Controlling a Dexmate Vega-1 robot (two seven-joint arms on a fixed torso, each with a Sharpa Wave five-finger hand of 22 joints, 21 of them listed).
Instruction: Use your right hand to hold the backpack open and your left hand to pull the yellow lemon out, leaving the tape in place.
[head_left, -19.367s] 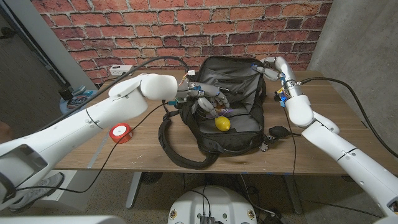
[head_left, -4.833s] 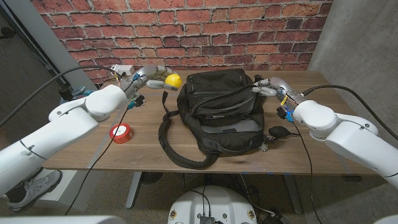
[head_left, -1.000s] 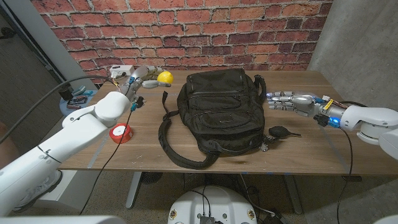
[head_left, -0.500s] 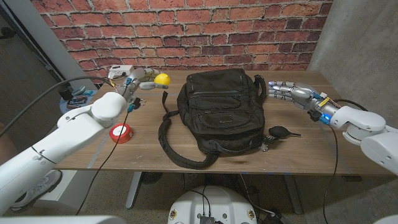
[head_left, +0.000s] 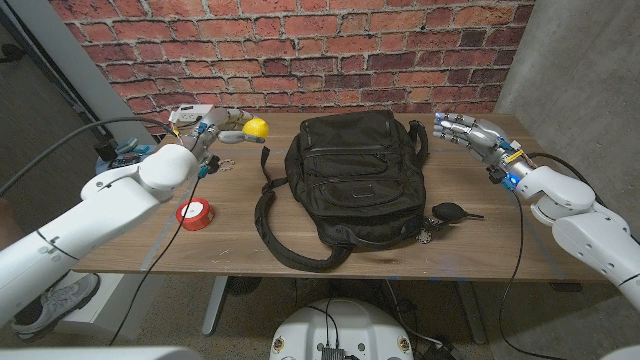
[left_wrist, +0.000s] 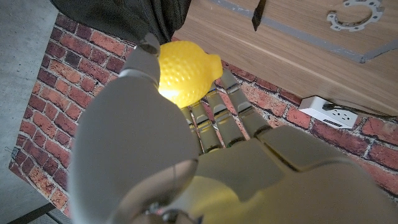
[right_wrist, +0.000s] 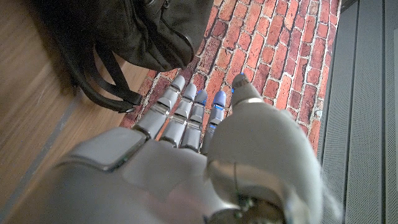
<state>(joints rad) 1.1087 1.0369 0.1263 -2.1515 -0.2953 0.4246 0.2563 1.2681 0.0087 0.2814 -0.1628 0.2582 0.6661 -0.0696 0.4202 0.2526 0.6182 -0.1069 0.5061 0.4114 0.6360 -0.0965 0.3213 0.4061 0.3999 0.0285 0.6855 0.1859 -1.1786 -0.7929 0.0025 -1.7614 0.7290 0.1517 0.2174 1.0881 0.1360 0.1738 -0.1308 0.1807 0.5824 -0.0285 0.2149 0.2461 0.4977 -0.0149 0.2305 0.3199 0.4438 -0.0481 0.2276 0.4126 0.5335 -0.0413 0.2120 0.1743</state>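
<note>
The black backpack (head_left: 350, 185) lies shut in the middle of the table, its strap (head_left: 285, 245) curling toward the front edge. My left hand (head_left: 215, 128) reaches to the back left of the table, and the yellow lemon (head_left: 256, 127) sits at its fingertips. In the left wrist view the lemon (left_wrist: 185, 73) sits between the thumb and the fingers of that hand (left_wrist: 186, 149). A red tape roll (head_left: 194, 212) lies on the wood left of the backpack. My right hand (head_left: 468, 133) hovers right of the backpack (right_wrist: 124, 31), fingers apart, holding nothing.
A white power strip (head_left: 190, 113) lies at the back left, close to the brick wall. A metal ring (head_left: 228, 163) lies near my left forearm. A small black object with a key (head_left: 447, 211) lies right of the backpack. A black cable (head_left: 170, 250) crosses the left side.
My right hand has shifted a little, beside the backpack's top corner. My left hand and the lemon have moved from inside the backpack to the back left of the table.
</note>
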